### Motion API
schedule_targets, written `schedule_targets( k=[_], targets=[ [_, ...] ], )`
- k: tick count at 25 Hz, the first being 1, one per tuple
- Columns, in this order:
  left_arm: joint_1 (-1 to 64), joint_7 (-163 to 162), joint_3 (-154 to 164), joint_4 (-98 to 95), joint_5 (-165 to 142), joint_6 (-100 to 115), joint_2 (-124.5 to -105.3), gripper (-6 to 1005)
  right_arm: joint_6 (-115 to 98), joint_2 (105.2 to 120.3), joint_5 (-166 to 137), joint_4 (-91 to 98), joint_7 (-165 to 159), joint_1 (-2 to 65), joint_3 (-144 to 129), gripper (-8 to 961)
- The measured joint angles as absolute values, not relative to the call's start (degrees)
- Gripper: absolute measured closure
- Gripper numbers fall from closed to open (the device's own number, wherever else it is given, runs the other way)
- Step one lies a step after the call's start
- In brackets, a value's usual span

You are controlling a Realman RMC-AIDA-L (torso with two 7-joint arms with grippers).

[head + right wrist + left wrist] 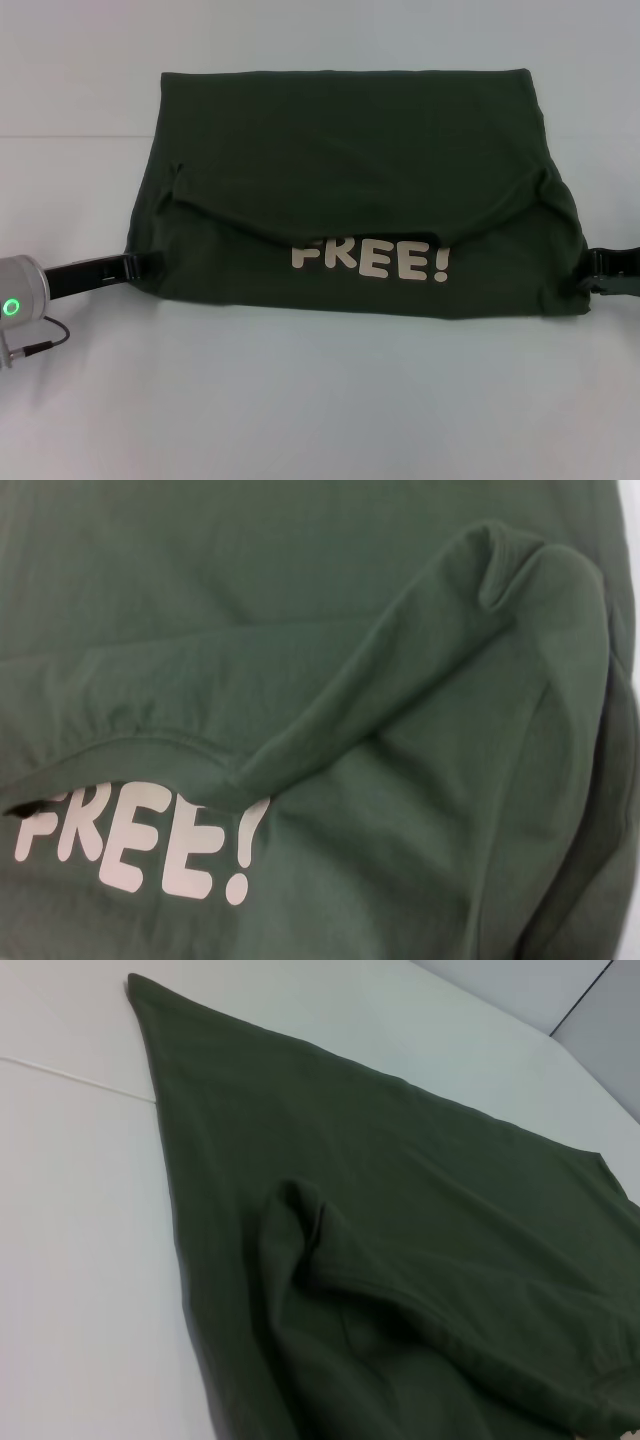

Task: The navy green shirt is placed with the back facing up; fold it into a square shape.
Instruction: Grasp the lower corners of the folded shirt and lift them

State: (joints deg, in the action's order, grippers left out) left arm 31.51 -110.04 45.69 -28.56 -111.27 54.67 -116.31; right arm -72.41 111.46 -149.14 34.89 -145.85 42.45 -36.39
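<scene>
The navy green shirt [350, 160] lies folded across the middle of the white table [320, 400]. A sagging upper flap partly covers the pale "FREE!" lettering [372, 262] on the near layer. My left gripper [140, 265] sits at the shirt's near left edge, low on the table. At the near right edge my right gripper [595, 272] touches the cloth. The left wrist view shows the shirt [400, 1260] with a raised crease. In the right wrist view the shirt [330, 680] fills the picture, with the lettering [140, 845] half under the flap.
Bare white table surrounds the shirt on all sides. A thin seam line [70, 135] crosses the table behind the shirt's left side. My left arm's grey wrist with a green light [12, 305] rests at the left edge, a cable trailing beside it.
</scene>
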Motion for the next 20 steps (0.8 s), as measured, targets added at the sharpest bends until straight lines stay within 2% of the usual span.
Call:
schedule_targets(
  k=[5,10,17,20],
  targets=[
    [31.54,-110.14,45.76,-28.56,-111.27,54.67,-116.26,1001,-72.42,111.43,-149.14,34.89,-145.47,42.43,-36.37,912],
    [31.45,-111.25,45.9,-28.56,-111.27,57.9,-115.34,1001,-73.71,111.11,-149.14,34.9,-143.66,42.05,-36.32,918],
    [30.05,-116.57,45.15,-29.5,-112.62,70.37,-111.91,1000,-83.18,109.72,-148.82,35.01,-136.88,40.43,-36.21,909],
    [28.64,-120.08,45.08,-32.28,-115.08,75.08,-111.64,1000,-87.27,109.38,-148.94,35.02,-134.26,39.27,-36.4,906]
  ],
)
